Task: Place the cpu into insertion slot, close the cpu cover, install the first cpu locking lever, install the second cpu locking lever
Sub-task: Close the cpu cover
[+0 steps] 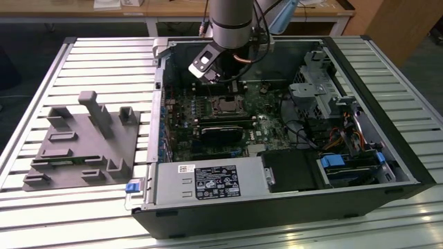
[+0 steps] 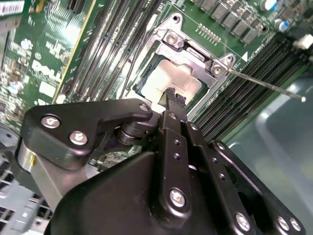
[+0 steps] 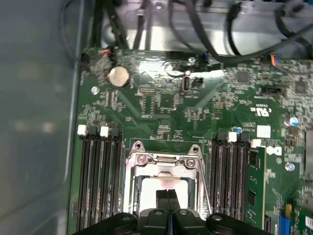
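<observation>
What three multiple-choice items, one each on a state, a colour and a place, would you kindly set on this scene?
1. The gripper is: A. wide open; B. shut; C. half open.
2. The board is: A. blue; B. green; C. red.
3. The cpu lies: A. in the slot; B. in the gripper; C. beside the slot on the board.

Key: 1 B, the fingers touch each other in both wrist views. 2 B, green shows all around the slot. 3 A, its pale top sits within the slot's metal rim.
</observation>
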`<state>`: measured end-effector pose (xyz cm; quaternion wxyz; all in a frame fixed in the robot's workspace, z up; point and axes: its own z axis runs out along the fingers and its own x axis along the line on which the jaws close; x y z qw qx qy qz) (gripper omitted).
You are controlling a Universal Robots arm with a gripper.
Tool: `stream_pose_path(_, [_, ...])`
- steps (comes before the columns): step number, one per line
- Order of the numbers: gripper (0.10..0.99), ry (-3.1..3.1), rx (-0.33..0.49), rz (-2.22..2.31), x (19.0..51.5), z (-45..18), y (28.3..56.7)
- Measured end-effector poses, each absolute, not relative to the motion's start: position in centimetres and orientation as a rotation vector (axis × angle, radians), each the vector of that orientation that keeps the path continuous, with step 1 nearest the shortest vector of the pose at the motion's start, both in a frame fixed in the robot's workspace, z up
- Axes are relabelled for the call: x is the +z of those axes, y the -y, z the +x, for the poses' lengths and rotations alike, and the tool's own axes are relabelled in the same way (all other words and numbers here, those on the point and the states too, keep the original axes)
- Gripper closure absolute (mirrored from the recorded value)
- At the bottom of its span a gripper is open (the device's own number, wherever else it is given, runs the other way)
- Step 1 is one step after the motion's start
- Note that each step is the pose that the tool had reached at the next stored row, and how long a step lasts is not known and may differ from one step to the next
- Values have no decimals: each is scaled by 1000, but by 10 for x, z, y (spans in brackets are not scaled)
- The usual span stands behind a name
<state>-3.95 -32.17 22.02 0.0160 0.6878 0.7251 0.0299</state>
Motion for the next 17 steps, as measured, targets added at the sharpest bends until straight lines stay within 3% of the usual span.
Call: stream_pose_path(17, [980, -2601, 74, 1693, 219, -40, 322])
